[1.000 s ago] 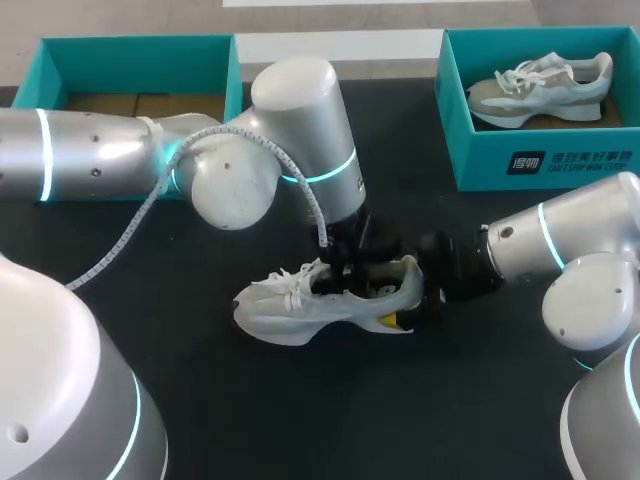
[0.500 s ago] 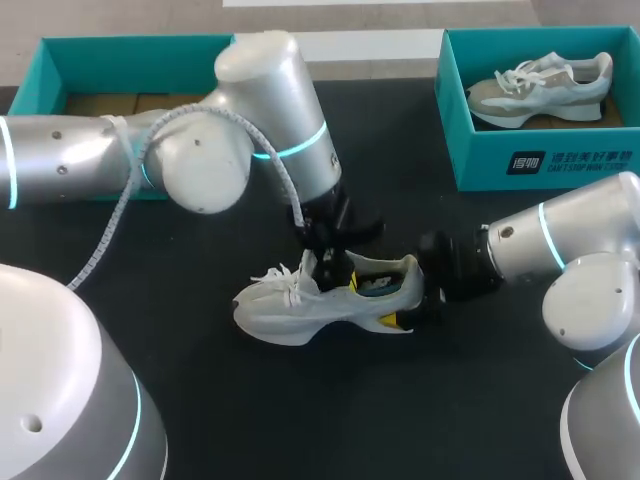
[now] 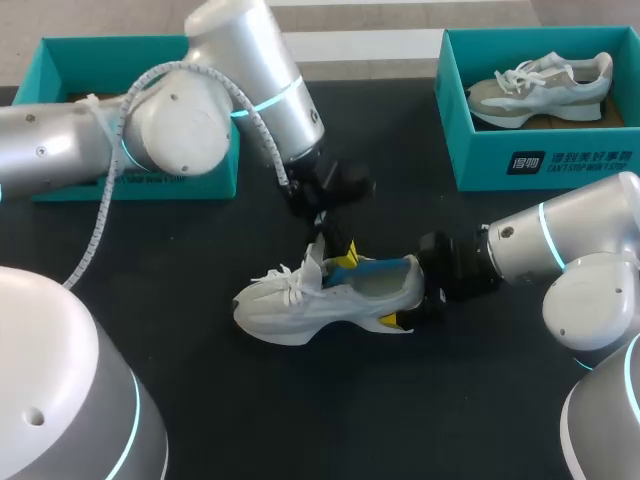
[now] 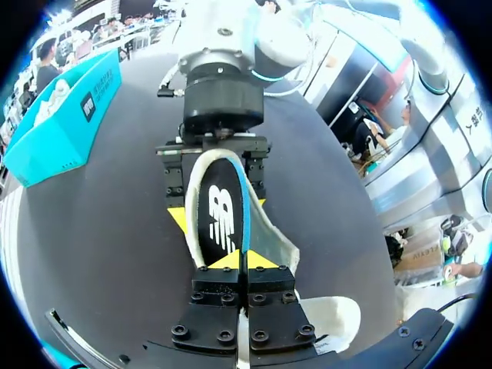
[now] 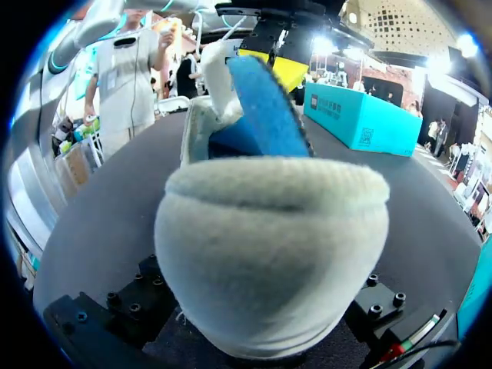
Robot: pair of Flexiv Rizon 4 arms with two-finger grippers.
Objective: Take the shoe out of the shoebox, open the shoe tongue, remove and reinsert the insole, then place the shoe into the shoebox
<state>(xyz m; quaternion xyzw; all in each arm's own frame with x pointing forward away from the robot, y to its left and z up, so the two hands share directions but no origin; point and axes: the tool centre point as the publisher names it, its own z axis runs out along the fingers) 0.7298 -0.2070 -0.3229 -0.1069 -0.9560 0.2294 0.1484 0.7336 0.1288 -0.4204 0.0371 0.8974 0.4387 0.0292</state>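
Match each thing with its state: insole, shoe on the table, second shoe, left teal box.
Things:
1. insole
2. shoe on the table
3. second shoe
4. left teal box

States:
A. lies in the right teal box
B. partly hidden by the left arm
C. heel gripped by the right hand
D. pinched in the left hand, partly out of the shoe

Pairs: 1-D, 2-C, 3-A, 4-B
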